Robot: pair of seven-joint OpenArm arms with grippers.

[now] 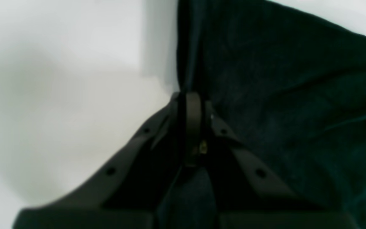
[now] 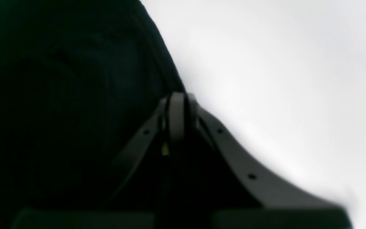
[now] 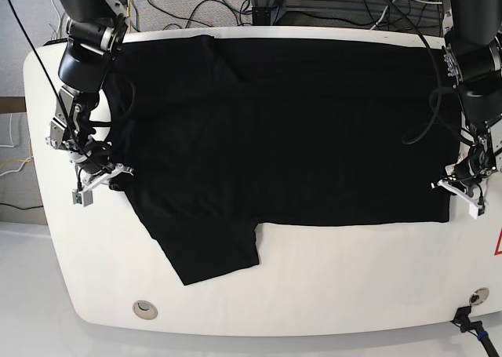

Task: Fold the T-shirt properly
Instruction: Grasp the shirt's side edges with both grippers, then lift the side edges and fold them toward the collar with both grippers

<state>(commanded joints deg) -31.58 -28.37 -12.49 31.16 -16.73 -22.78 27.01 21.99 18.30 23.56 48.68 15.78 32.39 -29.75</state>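
T-shirt (image 3: 314, 161) in black cloth lies spread across the tabletop (image 3: 329, 294), covering most of its far part, with a sleeve (image 3: 216, 255) jutting toward the near edge. It should handle as something light and limp, with little stiffness of its own: it will drape and crease rather than break, and a slack pull would probably let the middle sag or drag. The side edges look like the sensible places to take hold, a little way in from the rim so that the cloth does not slip out.

The left gripper (image 1: 187, 97) is clamped on one side edge, and the cloth runs between its fingers. The right gripper (image 2: 179, 97) sits at the opposite edge with its tips close together, seemingly pinching the cloth, though the dark view leaves that uncertain. An even lift from both sides would likely keep the fold straight.

The tabletop is white and smooth-looking, with a round metal disc (image 3: 145, 309) near one front corner and another disc (image 3: 479, 296) near the other. Behind it, loose cables (image 3: 188, 17) trail; pale floor (image 3: 27, 318) shows around it.
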